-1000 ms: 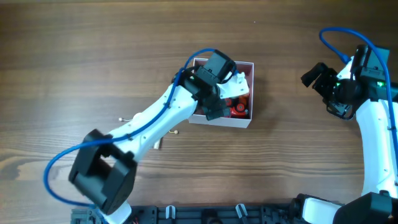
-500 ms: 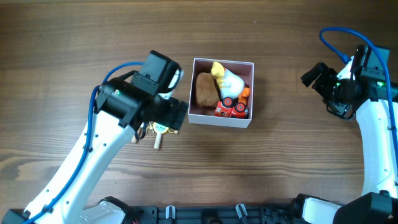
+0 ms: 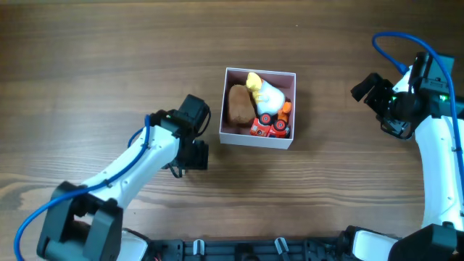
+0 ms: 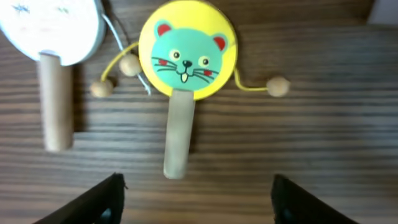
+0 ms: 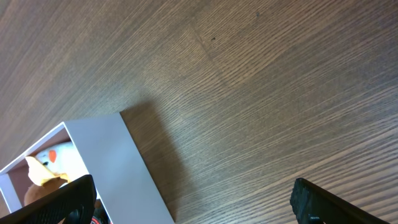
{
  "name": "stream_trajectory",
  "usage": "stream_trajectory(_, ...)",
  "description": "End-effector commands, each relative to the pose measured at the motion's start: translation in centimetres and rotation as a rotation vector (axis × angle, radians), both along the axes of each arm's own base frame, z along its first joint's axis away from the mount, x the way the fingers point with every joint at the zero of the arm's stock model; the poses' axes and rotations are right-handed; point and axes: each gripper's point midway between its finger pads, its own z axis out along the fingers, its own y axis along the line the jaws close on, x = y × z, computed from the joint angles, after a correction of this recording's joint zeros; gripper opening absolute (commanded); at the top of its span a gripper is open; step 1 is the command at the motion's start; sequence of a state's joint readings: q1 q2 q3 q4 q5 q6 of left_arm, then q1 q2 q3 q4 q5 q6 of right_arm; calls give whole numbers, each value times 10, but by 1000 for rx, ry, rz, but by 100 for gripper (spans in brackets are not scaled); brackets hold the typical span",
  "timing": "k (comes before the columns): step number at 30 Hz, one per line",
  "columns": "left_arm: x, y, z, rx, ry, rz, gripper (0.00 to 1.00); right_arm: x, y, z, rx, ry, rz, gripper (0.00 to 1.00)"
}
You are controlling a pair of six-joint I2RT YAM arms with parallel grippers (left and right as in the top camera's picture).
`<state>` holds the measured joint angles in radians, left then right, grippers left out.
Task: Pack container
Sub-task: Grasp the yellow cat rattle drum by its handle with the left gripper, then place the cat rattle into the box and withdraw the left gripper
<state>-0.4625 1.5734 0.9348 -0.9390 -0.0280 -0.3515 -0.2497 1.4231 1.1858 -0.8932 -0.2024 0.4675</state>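
1. In the left wrist view, the left jaws stand wide apart, holding nothing; their dark fingertips [image 4: 106, 196] show only at the two bottom corners
2. Just beyond them a yellow rattle drum [image 4: 186, 50] lies flat on the wooden worktop [image 3: 109, 58], with a green cat face on its disc and its plain wooden handle [image 4: 178, 134] pointing back towards the jaws
3. One wooden bead [image 4: 277, 86] lies out to its right on a yellow string, and two more beads lie close on its left
4. Left of it lies a white rattle drum [image 4: 53, 25], cut off by the frame's top edge, its handle parallel to the first; the two discs are near each other but apart
5. From overhead, the left arm [image 3: 145, 156] reaches from the lower left, its wrist just beside the lower-left corner of the container [image 3: 254, 140], not touching it
6. The container sits mid-worktop, upright and open-topped, holding a brown stuffed toy [image 3: 241, 104] on the left, a white-and-yellow duck [image 3: 264, 90] at upper right and red-orange toy vehicles [image 3: 272, 125] at lower right
7. Farthest off, the right arm [image 3: 435, 145] stands by the right edge, well apart from the container
8. The right jaws are spread wide and empty over bare wood, the container's white wall at lower left in the right wrist view
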Motion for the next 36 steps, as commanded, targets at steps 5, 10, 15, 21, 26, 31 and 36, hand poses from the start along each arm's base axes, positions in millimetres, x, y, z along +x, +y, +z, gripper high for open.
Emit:
stream_trajectory(5, -16, 7, -46, 15, 59, 0, 62, 0, 2, 0, 11, -3, -2, 99)
stream_trajectory(10, -9, 4, -51, 4, 41, -76, 34, 0, 2, 0, 11, -3, -1, 100)
stream_trajectory(15, -10, 5, -51, 6, 46, -75, 4, 0, 2, 0, 11, -3, -1, 100)
stream_trajectory(21, 3, -4, -8, -9, 40, -76, 4, 0, 2, 0, 11, -3, -1, 100)
stream_trajectory(26, 47, -44, 102, -126, -113, -209, 4, 0, 2, 0, 11, -3, -1, 99)
stream_trajectory(31, 77, -106, 170, -209, -378, -623, 4, 0, 2, 0, 11, -3, -1, 100)
stream_trajectory(36, 83, -137, 143, -171, -380, -913, 4, 0, 2, 0, 11, -3, -1, 100)
